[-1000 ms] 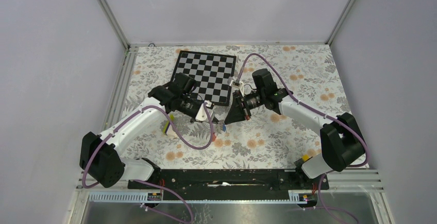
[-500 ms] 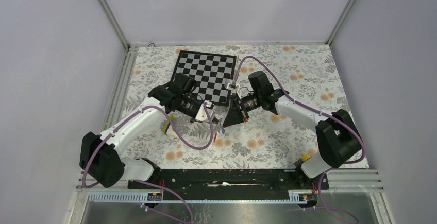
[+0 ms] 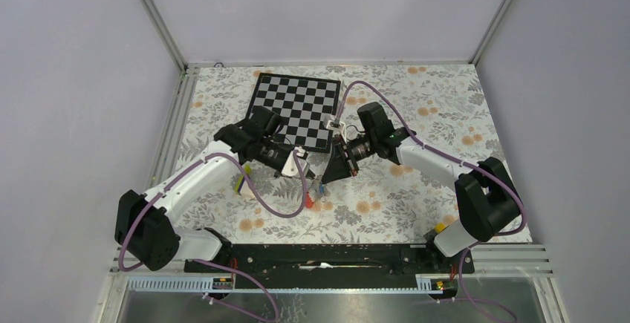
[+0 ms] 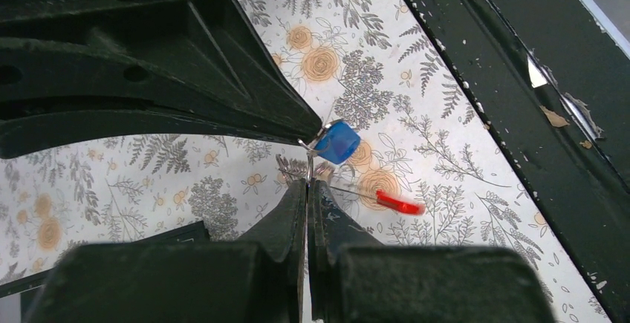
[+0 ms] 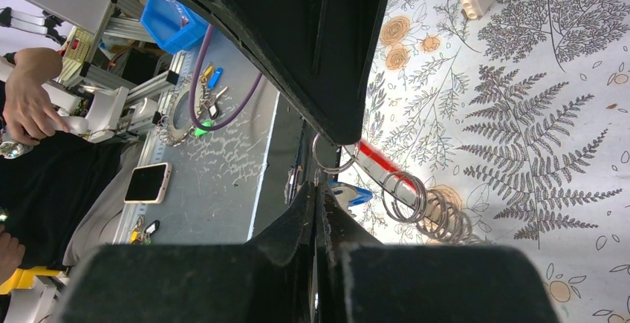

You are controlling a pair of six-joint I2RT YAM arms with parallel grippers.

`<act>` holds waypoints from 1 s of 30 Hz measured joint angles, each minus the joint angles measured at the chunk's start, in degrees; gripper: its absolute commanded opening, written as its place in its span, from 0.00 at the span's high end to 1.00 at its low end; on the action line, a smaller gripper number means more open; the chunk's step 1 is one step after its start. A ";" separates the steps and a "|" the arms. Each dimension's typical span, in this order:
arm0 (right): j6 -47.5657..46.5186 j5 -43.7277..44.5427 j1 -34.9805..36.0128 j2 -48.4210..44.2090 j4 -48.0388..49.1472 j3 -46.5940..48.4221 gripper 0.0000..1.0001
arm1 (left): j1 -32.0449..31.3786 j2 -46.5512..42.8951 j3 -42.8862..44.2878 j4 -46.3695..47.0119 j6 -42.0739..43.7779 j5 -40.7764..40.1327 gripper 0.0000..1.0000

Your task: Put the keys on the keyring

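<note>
My left gripper (image 4: 307, 183) is shut on a thin metal ring of the keyring, edge-on between its fingertips. The keyring's red strap (image 4: 398, 204) hangs blurred just beyond. The keys' blue tag (image 4: 339, 142) sits at the tip of my right gripper (image 5: 318, 186), which is shut on them. In the right wrist view the blue tag (image 5: 351, 194) pokes out beside the fingertips. The red and grey strap (image 5: 377, 161) carries several metal rings there. From above, left gripper (image 3: 304, 168) and right gripper (image 3: 325, 180) meet tip to tip above the floral cloth. The blue tag (image 3: 321, 188) and red strap (image 3: 310, 204) dangle below.
A checkerboard (image 3: 297, 108) lies behind the grippers. A yellow-purple-white wedge (image 3: 239, 184) sits by the left forearm. A black rail (image 3: 334, 252) runs along the near edge. A purple cable (image 3: 278, 208) loops under the left arm.
The right arm barely moved, keeping its gripper tip up against the left gripper. In the last half second little moved. The red strap now hangs slightly lower.
</note>
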 measured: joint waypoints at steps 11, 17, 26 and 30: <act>-0.70 0.20 0.00 0.00 -0.68 0.70 1.00 | -0.33 -0.09 -1.97 -0.13 1.18 -0.70 1.00; -1.27 0.31 0.00 0.33 -1.66 0.72 1.00 | -0.39 -0.26 -2.01 -0.11 1.40 -0.68 1.00; -1.25 0.81 0.02 1.92 -2.14 0.92 1.00 | -0.52 -0.31 -2.01 -0.13 1.49 -0.68 1.00; -1.25 0.79 0.04 1.92 -2.12 0.92 1.00 | -0.57 -0.31 -2.01 -0.13 1.60 -0.68 1.00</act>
